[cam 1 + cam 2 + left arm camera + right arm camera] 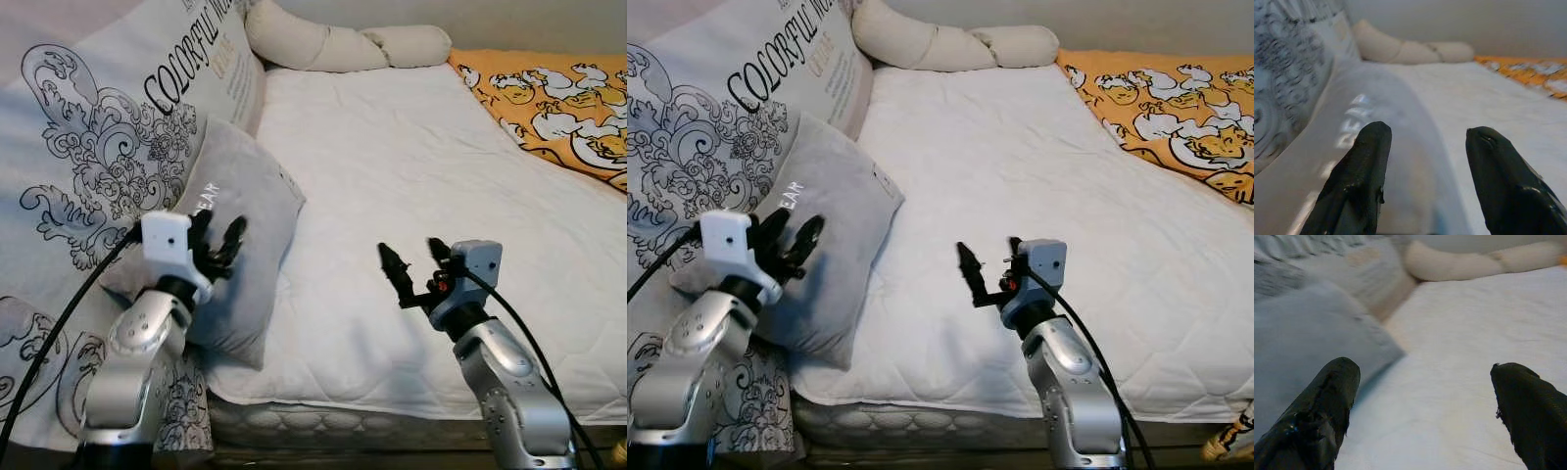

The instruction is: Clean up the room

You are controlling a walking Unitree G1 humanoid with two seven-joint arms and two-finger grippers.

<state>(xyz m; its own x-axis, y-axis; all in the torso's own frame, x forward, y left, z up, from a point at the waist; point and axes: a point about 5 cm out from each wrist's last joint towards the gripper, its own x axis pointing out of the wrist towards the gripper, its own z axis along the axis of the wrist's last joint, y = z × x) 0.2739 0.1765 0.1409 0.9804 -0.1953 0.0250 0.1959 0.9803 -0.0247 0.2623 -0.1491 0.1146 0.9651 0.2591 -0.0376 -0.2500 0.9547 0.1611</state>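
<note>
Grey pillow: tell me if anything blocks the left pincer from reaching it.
Nothing visible does. The left pincer hovers open right in front of the grey pillow, which leans against the large printed cushion at the mattress edge. The right pincer is off to the side.

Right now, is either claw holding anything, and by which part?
Nothing is held. The left claw is open in front of the grey pillow, not gripping it. The right claw is open above the white mattress.

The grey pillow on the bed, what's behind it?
Behind the grey pillow stands a large white cushion with black scroll patterns and lettering, which the pillow leans on. The cushion's lower part is covered.
</note>
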